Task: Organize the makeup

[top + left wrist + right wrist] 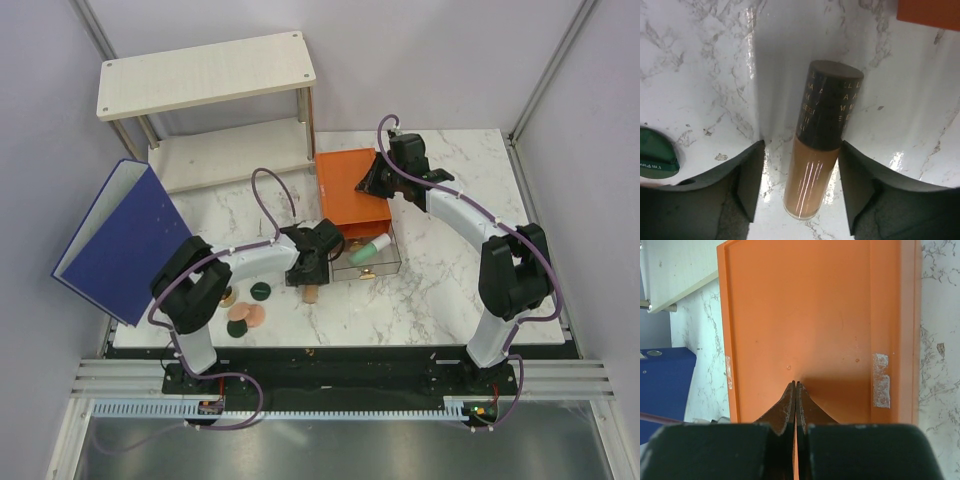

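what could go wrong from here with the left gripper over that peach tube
1. The peach tube lies at a slant between the open jaws of the left gripper, not yet gripped. It is round and the marble table looks smooth, so it may roll or twist away as they close.
2. The dark green compact sits close beside one finger and could get nudged.
3. The right gripper, shut, seems to steady the orange drawer box with its tips only, so it might slip.
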Controlling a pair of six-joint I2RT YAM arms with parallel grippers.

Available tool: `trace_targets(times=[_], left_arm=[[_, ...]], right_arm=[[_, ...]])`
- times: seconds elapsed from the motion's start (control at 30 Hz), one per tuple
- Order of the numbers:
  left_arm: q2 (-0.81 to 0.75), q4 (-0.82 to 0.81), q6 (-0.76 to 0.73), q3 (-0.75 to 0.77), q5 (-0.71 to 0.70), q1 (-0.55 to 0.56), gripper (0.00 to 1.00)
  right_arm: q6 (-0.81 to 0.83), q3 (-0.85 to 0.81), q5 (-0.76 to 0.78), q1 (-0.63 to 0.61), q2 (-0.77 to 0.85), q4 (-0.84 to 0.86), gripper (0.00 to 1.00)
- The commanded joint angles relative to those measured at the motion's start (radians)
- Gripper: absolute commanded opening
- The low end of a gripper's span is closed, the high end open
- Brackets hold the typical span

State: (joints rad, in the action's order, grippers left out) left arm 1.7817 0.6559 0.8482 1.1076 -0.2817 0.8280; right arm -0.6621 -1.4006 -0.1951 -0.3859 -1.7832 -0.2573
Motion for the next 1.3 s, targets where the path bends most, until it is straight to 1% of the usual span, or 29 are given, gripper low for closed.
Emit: trace_targets(times=[0.0,0.03,0.07,0.2,0.33,0.4,0.47,0.57,0.6,0.67,0.7,0.73,0.77,0.8,0.87,1.0,1.27], left_arm=[[0.054,0.013,-0.052,0.002,0.01,0.002,0.4],[0.053,0.013,-0.043,-0.005,0.012,0.002,0.2],[0.05,0.011,-0.038,-0.014,0.012,0.0,0.02],[-0.005,0.016,0.009,-0.095,-0.017,0.0,0.02],[-0.128,0.053,0.045,-0.147,-0.06,0.0,0.02],[-0.217,0.068,0.045,-0.152,-0.082,0.002,0.02],[-0.293,0.092,0.031,-0.138,-0.094,0.002,0.02],[-0.363,0.097,-0.023,-0.083,-0.093,0.002,0.02],[-0.399,0.094,-0.065,-0.045,-0.094,0.002,0.02],[-0.426,0.085,-0.118,0.0,-0.1,0.002,0.02],[-0.442,0.077,-0.177,0.042,-0.105,0.0,0.02],[-0.447,0.064,-0.222,0.061,-0.1,0.002,0.02],[-0.453,0.026,-0.295,0.081,-0.052,0.003,0.02],[-0.455,-0.017,-0.395,0.093,-0.036,0.002,0.02],[-0.44,-0.032,-0.486,0.139,-0.019,0.003,0.02],[-0.374,-0.044,-0.606,0.23,0.006,0.003,0.02],[-0.171,-0.084,-0.759,0.428,0.09,0.026,0.05]], right_arm=[[0.015,0.038,0.002,-0.004,-0.018,-0.092,0.0],[0.015,0.038,-0.001,-0.002,-0.018,-0.091,0.0],[0.016,0.037,-0.001,-0.002,-0.019,-0.092,0.0],[0.018,0.034,-0.007,-0.004,-0.022,-0.094,0.0],[0.019,0.029,-0.007,-0.004,-0.024,-0.094,0.0],[0.022,0.028,-0.004,-0.004,-0.025,-0.094,0.0],[0.021,0.023,-0.006,-0.004,-0.028,-0.094,0.0],[0.022,0.023,-0.009,-0.004,-0.033,-0.094,0.0],[0.024,0.022,-0.012,-0.004,-0.033,-0.094,0.0],[0.022,0.023,-0.012,-0.004,-0.036,-0.092,0.0],[0.022,0.023,-0.015,-0.004,-0.038,-0.092,0.0],[0.019,0.023,-0.015,-0.004,-0.039,-0.091,0.0],[0.019,0.023,-0.018,-0.004,-0.039,-0.091,0.0],[0.021,0.023,-0.018,-0.005,-0.041,-0.092,0.0],[0.021,0.022,-0.02,-0.004,-0.041,-0.091,0.0],[0.021,0.022,-0.021,-0.004,-0.042,-0.092,0.0],[0.019,0.043,-0.024,-0.004,-0.044,-0.091,0.0]])
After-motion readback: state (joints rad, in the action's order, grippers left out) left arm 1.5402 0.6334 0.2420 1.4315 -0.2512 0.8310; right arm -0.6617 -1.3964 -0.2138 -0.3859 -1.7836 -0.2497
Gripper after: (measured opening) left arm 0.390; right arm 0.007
